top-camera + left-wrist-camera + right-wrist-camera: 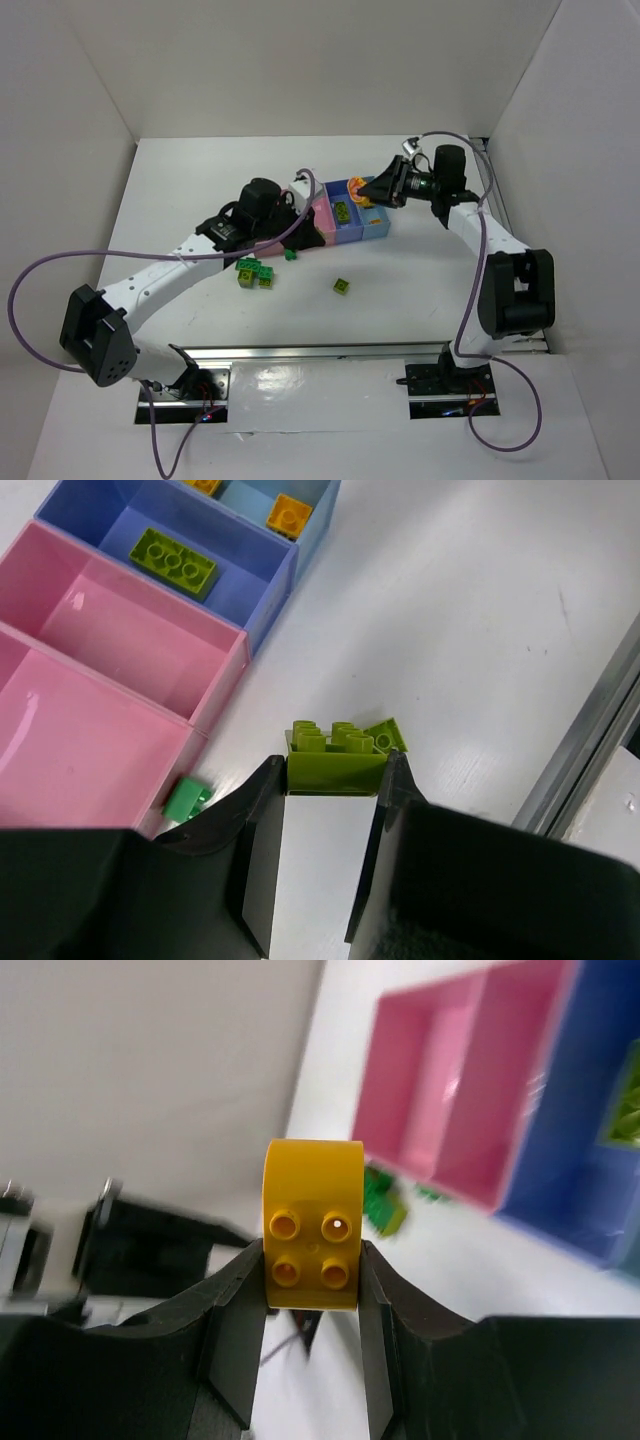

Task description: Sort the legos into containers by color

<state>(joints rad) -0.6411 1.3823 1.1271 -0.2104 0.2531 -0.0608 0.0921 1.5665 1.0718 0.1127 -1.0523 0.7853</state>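
Nearest on white desk: loose brick cluster and one stray brick, both outside the bins. Next, left tool clamped on lime brick near pink bin; cannot tell if lifted. Best raised straight up, carried over the low wall into blue bin with matching lime plate, released low. Mind small green brick against the pink wall. Farther, right tool gripping yellow-orange brick at the blue end of the row. Matte white desk, plain white walls around.

Glossy plastic containers, smooth plastic legos
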